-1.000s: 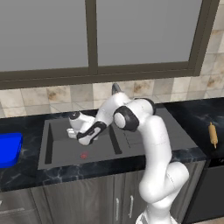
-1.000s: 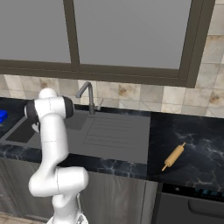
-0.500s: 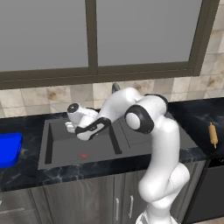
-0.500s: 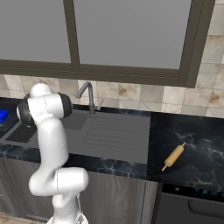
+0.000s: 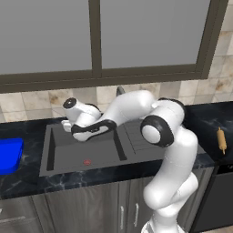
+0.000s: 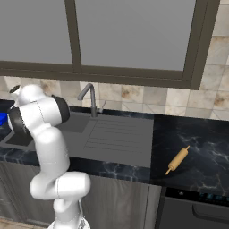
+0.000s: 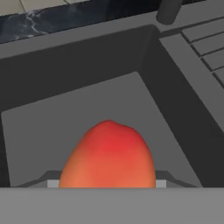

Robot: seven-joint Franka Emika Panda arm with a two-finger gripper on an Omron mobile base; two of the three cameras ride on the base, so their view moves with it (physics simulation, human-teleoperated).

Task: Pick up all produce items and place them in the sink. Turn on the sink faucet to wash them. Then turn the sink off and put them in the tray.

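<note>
The produce item [image 7: 108, 157], a yellow-orange fruit with a red blush, sits right at the hand in the hand view and hides the fingertips. My gripper [image 5: 67, 127] is shut on it, held above the left part of the dark grey sink [image 5: 68, 154]. The basin floor [image 7: 131, 92] lies below the fruit. The faucet [image 6: 89, 96] stands at the back rim, its stem [image 7: 168, 11] at the top of the hand view. Left of the sink, the blue tray [image 5: 7, 154] lies on the counter.
A tan rolling pin [image 6: 178, 159] lies on the black counter far to the right, also seen as the rolling pin [image 5: 221, 140]. The ribbed drainboard [image 6: 116, 134] joins the basin on its right. A tiled wall and a window stand behind the counter.
The hand has risen a little and drifted left over the basin with the fruit still in it. The arm's elbow has swung out to the right.
</note>
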